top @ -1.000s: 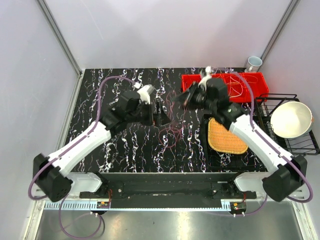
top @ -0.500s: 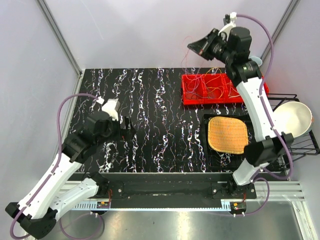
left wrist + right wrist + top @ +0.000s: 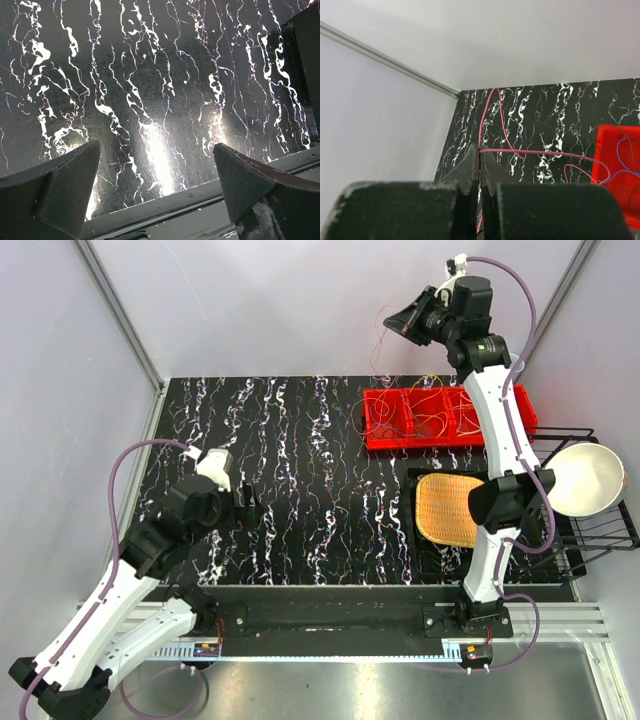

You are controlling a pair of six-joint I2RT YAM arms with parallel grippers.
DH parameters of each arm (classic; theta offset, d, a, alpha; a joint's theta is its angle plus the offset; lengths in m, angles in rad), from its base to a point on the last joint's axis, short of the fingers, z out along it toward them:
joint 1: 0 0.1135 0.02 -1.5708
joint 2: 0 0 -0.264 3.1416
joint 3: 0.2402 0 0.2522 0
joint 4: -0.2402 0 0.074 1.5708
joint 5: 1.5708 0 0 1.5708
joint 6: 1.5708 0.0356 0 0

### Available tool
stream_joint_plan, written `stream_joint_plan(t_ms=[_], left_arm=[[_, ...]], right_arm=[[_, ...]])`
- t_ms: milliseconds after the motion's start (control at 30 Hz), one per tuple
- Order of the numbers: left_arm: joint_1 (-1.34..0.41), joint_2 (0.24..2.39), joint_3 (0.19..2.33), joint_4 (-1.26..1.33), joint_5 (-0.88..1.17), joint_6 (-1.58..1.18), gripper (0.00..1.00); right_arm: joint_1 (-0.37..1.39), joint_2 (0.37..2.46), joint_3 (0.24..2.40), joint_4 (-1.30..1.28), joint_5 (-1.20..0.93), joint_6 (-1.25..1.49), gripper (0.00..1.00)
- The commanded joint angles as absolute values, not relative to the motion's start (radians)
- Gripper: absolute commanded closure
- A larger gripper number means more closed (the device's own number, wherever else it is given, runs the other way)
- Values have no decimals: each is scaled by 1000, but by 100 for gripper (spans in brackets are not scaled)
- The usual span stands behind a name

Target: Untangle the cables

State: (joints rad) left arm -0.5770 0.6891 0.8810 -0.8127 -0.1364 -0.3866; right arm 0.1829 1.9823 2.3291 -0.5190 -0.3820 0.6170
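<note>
High above the table's far right, my right gripper (image 3: 398, 323) is shut on a thin pink-red cable (image 3: 379, 350) that hangs down toward the red tray (image 3: 520, 427). In the right wrist view the shut fingertips (image 3: 480, 151) pinch this pink cable (image 3: 492, 112), which loops above the jaws and runs right to the red tray (image 3: 607, 137). Several thin cables (image 3: 440, 412), yellow-orange, red and blue, lie tangled in the tray. My left gripper (image 3: 246, 498) is low over the left of the black marbled table (image 3: 320, 490), open, with nothing between its fingers (image 3: 65, 182).
A woven yellow mat (image 3: 448, 508) lies on a dark tray in front of the red tray. A white bowl (image 3: 582, 478) sits on a black wire rack at the right edge. A cup (image 3: 508, 365) stands at the back right. A metal rail (image 3: 200, 197) borders the table's near edge.
Both grippers left the table's middle. The right arm rose up and back over the red tray, carrying the cable with it. The left arm drew back to the near left, open.
</note>
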Motion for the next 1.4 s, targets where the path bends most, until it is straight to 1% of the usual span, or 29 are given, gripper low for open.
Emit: stream_joint_plan(t_ms=[0, 467, 667, 867, 1200, 1367], left_arm=[[-577, 690, 874, -758, -158, -365, 1], [-574, 692, 868, -752, -153, -364, 1], [-571, 690, 868, -750, -153, -364, 1], [-566, 695, 867, -750, -150, -362, 1], [-565, 698, 865, -749, -147, -362, 1], [-561, 700, 865, -750, -144, -362, 1]], right_arm=[[173, 2016, 2396, -540, -374, 584, 100], [123, 2057, 2457, -552, -368, 594, 100], [77, 2086, 2545, -557, -406, 627, 100], [68, 2080, 2537, -554, -419, 618, 100], [67, 2129, 2445, -512, -480, 661, 100], [71, 2126, 2307, -437, -521, 692, 100]])
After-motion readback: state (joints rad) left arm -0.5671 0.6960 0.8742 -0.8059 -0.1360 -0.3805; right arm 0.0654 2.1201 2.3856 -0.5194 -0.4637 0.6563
